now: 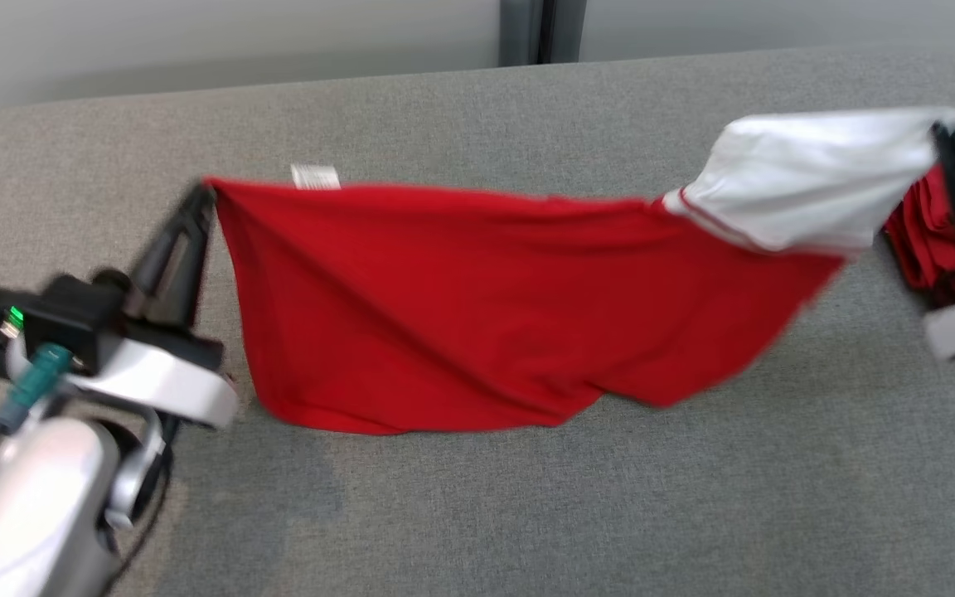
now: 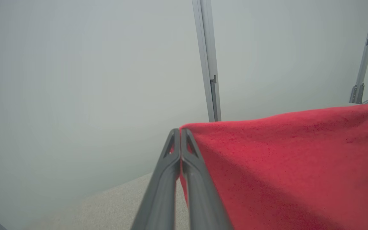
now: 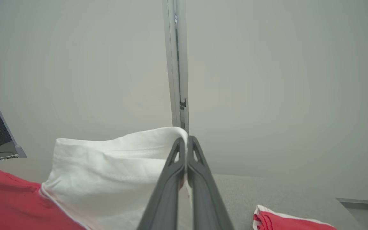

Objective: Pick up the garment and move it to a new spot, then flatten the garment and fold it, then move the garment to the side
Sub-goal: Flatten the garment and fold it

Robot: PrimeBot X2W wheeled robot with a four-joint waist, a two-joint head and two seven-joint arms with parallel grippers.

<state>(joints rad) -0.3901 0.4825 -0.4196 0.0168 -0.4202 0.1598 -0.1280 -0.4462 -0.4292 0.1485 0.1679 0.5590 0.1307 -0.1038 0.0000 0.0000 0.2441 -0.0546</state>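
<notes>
At the left of the head view, the left gripper (image 1: 206,195) has its jaws closed on the upper corner of a red cloth garment with a white sleeve (image 1: 461,307). A small white label (image 1: 314,176) sits just behind that top edge, its print too blurred to read. The garment hangs stretched across mid-frame, its lower hem touching the grey felt-like desk (image 1: 527,514). At the upper right, the right gripper (image 1: 942,133) has its jaws clamped on the white sleeve. Beside it lies a bunched red cloth (image 1: 921,236).
</notes>
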